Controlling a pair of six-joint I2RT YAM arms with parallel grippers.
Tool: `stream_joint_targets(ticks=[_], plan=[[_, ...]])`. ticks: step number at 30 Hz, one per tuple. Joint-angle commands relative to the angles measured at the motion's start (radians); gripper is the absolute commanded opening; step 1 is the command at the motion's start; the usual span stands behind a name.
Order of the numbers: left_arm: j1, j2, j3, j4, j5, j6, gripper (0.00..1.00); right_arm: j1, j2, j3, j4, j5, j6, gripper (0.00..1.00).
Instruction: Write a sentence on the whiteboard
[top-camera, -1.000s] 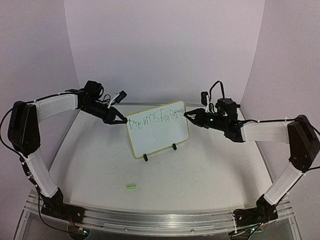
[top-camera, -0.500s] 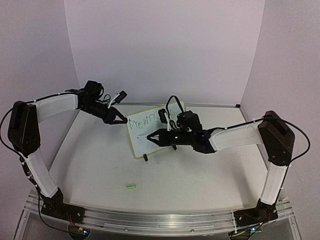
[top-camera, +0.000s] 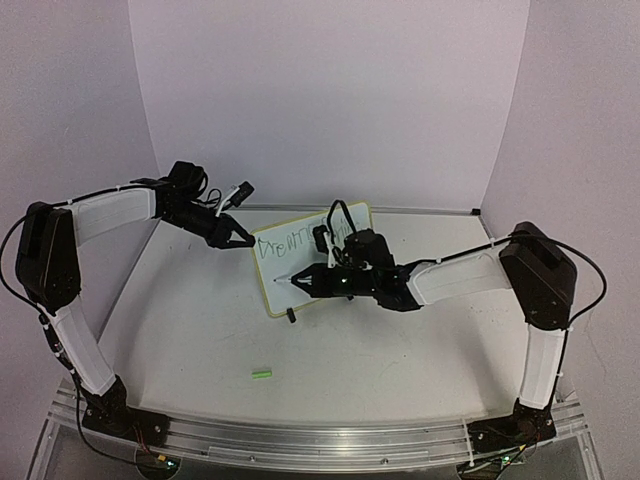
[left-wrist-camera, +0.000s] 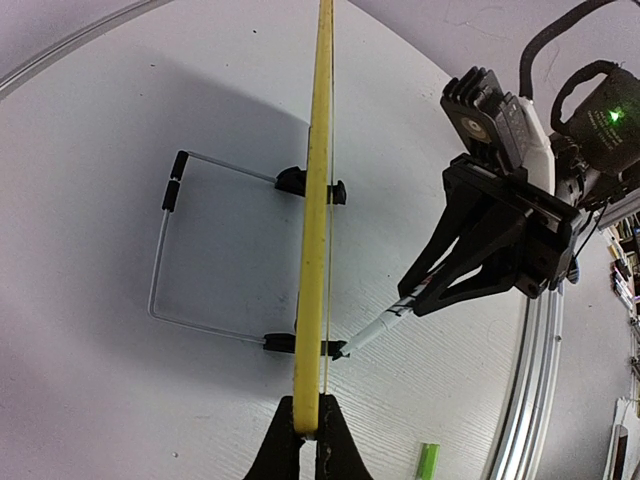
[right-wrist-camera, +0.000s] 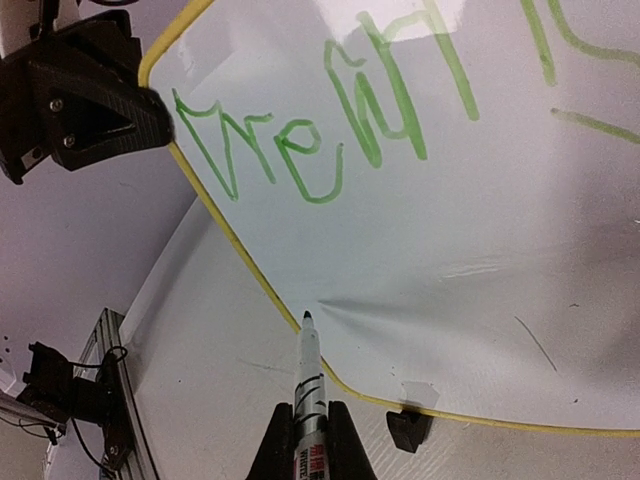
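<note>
The whiteboard (top-camera: 284, 264) stands on its black feet at mid-table, seen edge-on as a yellow frame (left-wrist-camera: 314, 250) in the left wrist view. The green handwritten sentence (top-camera: 285, 244) runs along its top, and its first letters (right-wrist-camera: 320, 130) fill the right wrist view. My left gripper (top-camera: 246, 241) is shut on the board's upper left edge (left-wrist-camera: 308, 432). My right gripper (top-camera: 304, 280) is shut on a white marker (right-wrist-camera: 308, 385). The marker's dark tip (right-wrist-camera: 306, 318) is at the board's lower left area, just inside the frame. The right arm hides the board's right part.
A small green marker cap (top-camera: 261, 373) lies on the table in front of the board, also in the left wrist view (left-wrist-camera: 428, 462). A wire stand (left-wrist-camera: 165, 250) props the board from behind. Purple walls enclose the table; a metal rail (top-camera: 320, 440) runs along its near edge.
My right arm has swung from the board's right edge across its face to the lower left, carrying the marker. The left gripper and the board have not moved.
</note>
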Motion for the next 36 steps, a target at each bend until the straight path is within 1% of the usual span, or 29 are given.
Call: stream_joint_targets(ticks=[1, 9, 14, 21, 28, 36], plan=[[-0.018, -0.009, -0.002, -0.041, -0.059, 0.034, 0.0, 0.005, 0.035, 0.04, 0.03, 0.049, 0.016, 0.0], [-0.019, -0.007, -0.002, -0.041, -0.059, 0.034, 0.0, 0.007, 0.07, 0.086, 0.001, 0.034, -0.01, 0.0], [-0.019, -0.006, -0.002, -0.041, -0.061, 0.034, 0.0, 0.014, 0.079, 0.074, -0.026, 0.033, -0.021, 0.0], [-0.019, -0.008, 0.0, -0.042, -0.06, 0.034, 0.0, 0.018, 0.063, 0.025, -0.045, 0.048, -0.024, 0.0], [-0.019, -0.013, -0.002, -0.043, -0.061, 0.033, 0.0, 0.019, 0.046, 0.016, -0.052, 0.072, -0.026, 0.0], [-0.02, -0.02, -0.002, -0.043, -0.062, 0.034, 0.0, 0.019, -0.01, 0.001, -0.051, 0.102, -0.026, 0.0]])
